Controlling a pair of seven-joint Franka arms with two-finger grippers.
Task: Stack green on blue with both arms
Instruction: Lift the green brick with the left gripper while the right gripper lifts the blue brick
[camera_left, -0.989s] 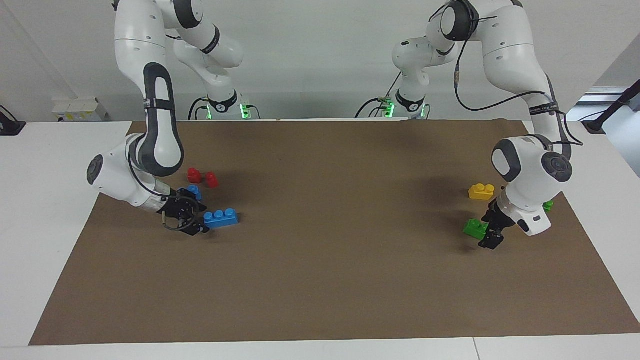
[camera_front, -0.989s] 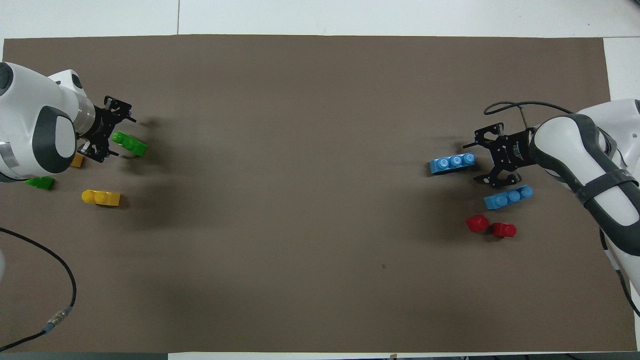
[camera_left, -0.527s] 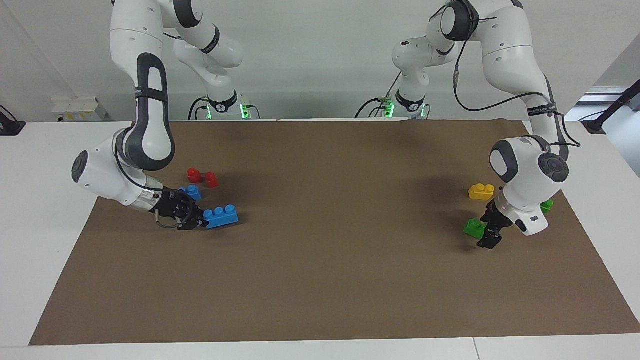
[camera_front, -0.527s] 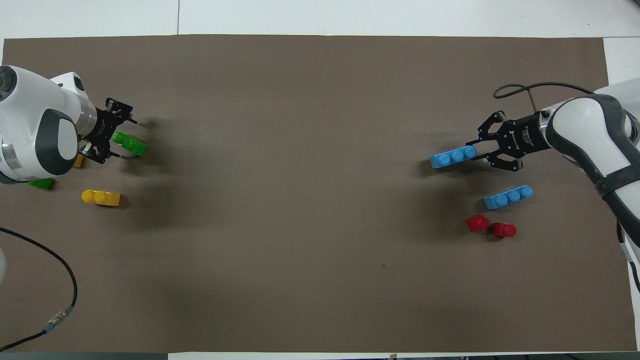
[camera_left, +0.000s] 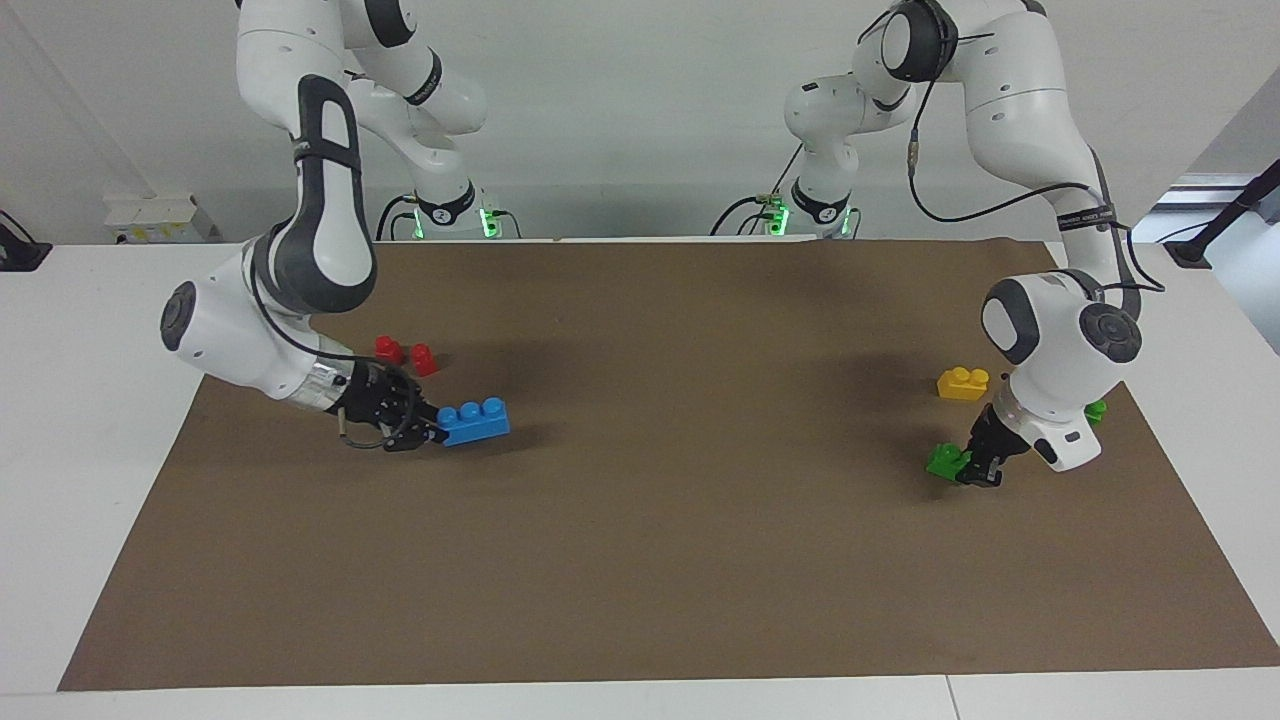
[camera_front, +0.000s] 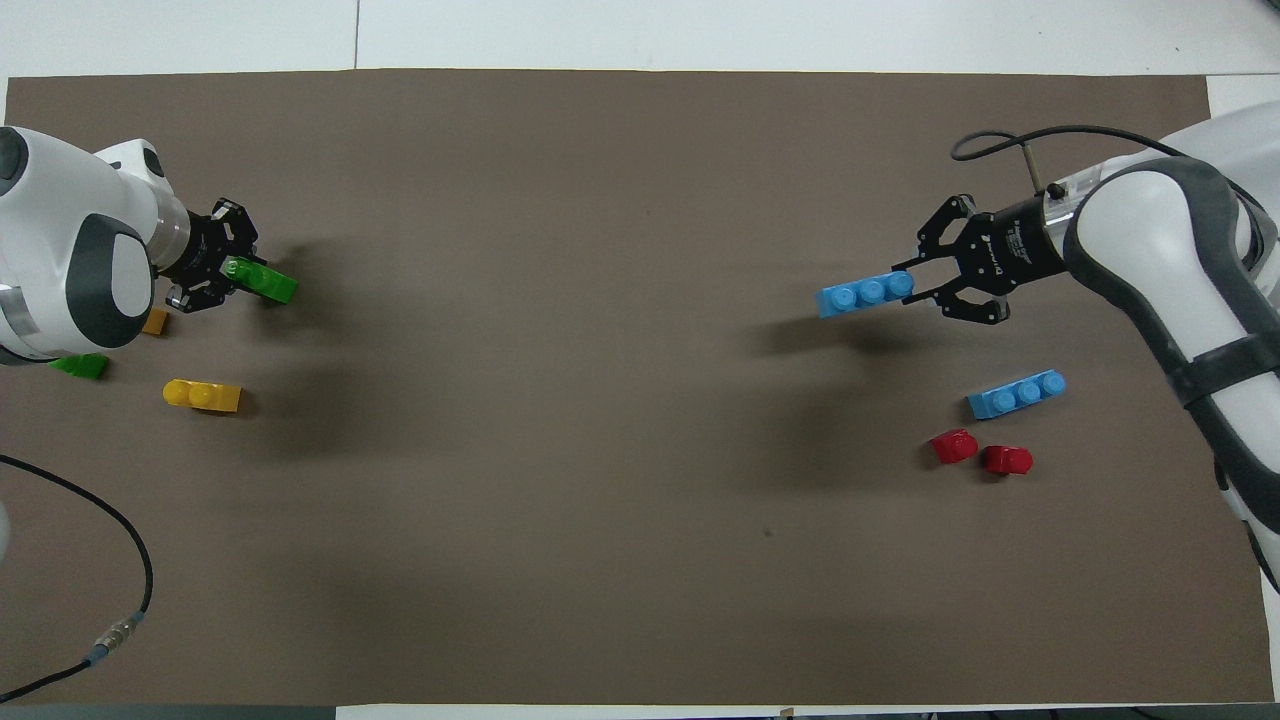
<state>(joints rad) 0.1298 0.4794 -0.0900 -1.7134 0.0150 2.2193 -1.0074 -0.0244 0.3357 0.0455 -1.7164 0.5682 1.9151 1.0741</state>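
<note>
My right gripper (camera_left: 432, 432) (camera_front: 915, 290) is shut on one end of a blue three-stud brick (camera_left: 474, 420) (camera_front: 866, 294) and holds it level, well above the brown mat. My left gripper (camera_left: 972, 468) (camera_front: 232, 275) is low at the left arm's end of the table, shut on a green two-stud brick (camera_left: 945, 460) (camera_front: 265, 285) that sits at mat level. A second blue brick (camera_front: 1016, 393) lies on the mat nearer to the robots than the held one. A second green brick (camera_left: 1097, 410) (camera_front: 80, 366) lies partly hidden by the left arm's wrist.
Two small red pieces (camera_left: 405, 354) (camera_front: 980, 453) lie beside the second blue brick. A yellow two-stud brick (camera_left: 963, 383) (camera_front: 202, 395) lies near the green ones, and another yellowish piece (camera_front: 154, 321) peeks out by the left wrist. A brown mat (camera_left: 700, 560) covers the table.
My right gripper closed on the blue brick, lifted it and carried it toward the table's middle. My left gripper's fingers closed on the green brick, which has barely moved.
</note>
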